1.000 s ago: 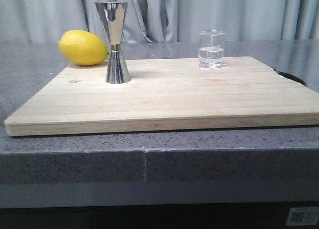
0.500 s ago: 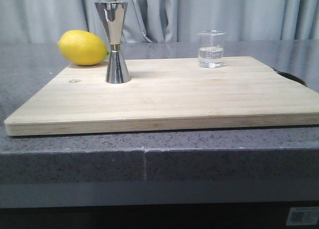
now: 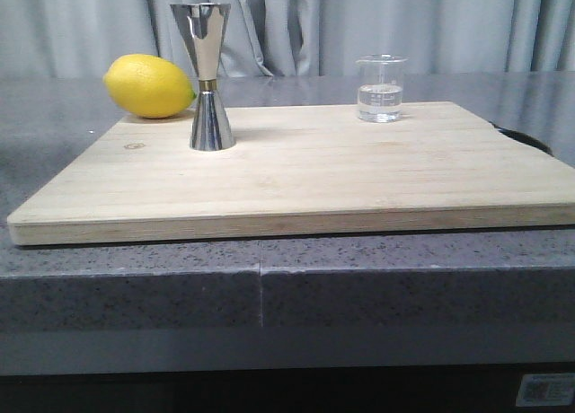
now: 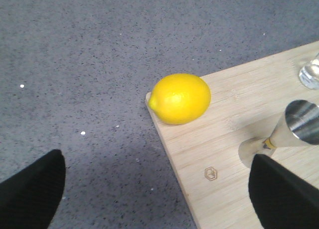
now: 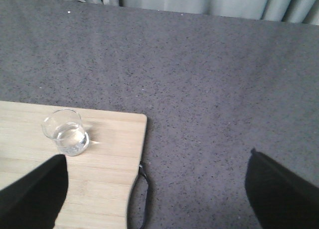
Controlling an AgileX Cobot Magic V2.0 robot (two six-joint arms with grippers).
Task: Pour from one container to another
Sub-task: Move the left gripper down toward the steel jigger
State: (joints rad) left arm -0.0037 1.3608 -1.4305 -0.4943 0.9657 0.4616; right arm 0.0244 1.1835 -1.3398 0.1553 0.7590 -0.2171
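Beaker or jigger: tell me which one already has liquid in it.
The beaker: clear liquid fills its lower part. The jigger is opaque steel, and the left wrist view shows no liquid in its top cup.

My left gripper (image 4: 157, 189) hangs with its two black, textured fingers (image 4: 31, 194) spread wide, nothing between them, seen only from my left wrist camera. My right gripper (image 5: 157, 191) matches that pose: two black, textured fingers (image 5: 281, 191) parted far to either edge of my right wrist camera's frame, gripping nothing. Both look downward from above the surface. Neither of my arms enters the front camera's frame.
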